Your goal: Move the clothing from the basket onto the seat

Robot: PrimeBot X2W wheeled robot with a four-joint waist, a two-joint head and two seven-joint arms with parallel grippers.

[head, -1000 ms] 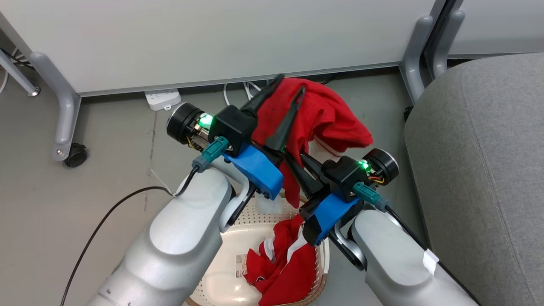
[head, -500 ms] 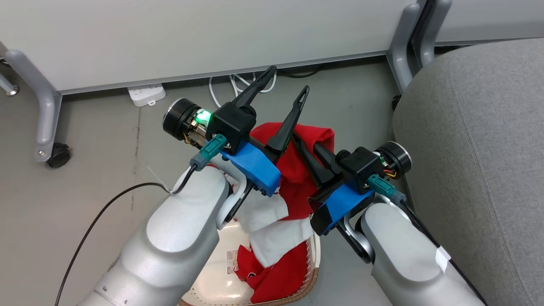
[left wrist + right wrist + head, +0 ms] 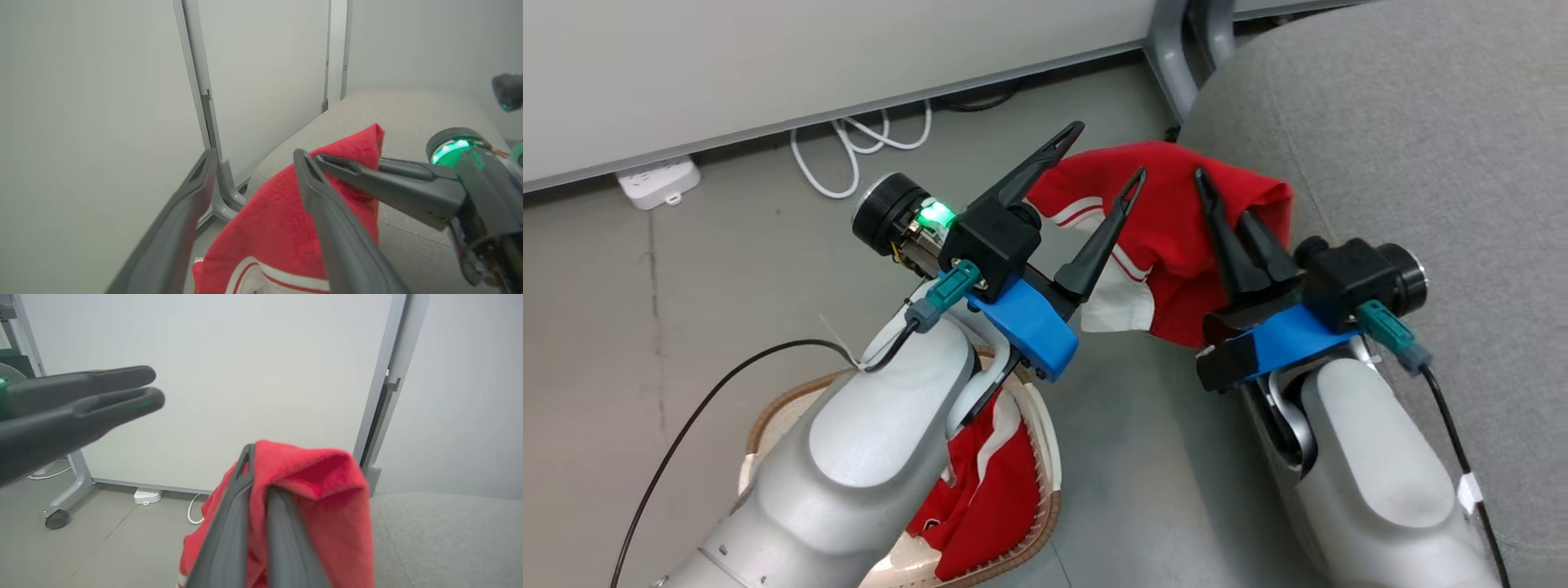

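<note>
Remote inspection, all three views checked.

Right gripper [image 3: 1221,196]: the jaws are closed tight on the garment [image 3: 1168,212]. In the right wrist view the two fingers [image 3: 229,522] run side by side with red fabric pinched between them, and a fold of the garment [image 3: 322,486] bunches over their tips toward 1 o'clock.

Left gripper [image 3: 1108,149]: the jaws are spread wide and I see nothing clamped. In the left wrist view the gap between its fingers [image 3: 335,228] shows the pale panel [image 3: 102,102] and a grey frame leg [image 3: 226,183]. The garment [image 3: 278,228] lies at 4 o'clock of that gap, against or just behind the finger on that side. I cannot tell whether they touch.

Garment position, head view: it hangs from the right gripper and spreads toward 9 o'clock. A white-striped part and a white patch hang below the left gripper's nearer finger. Its 3 o'clock edge overlaps the rim of the seat [image 3: 1405,122], and the rest hangs over the grey floor [image 3: 727,269]. I cannot tell whether the fabric rests on the seat.

Basket [image 3: 1048,457]: at 7 o'clock, partly behind the left forearm. A second garment [image 3: 988,490], red with a white stripe, lies inside it.

Other items: a power strip [image 3: 658,181] and a looped white cable [image 3: 866,147] at 11 o'clock on the floor by the panel.
</note>
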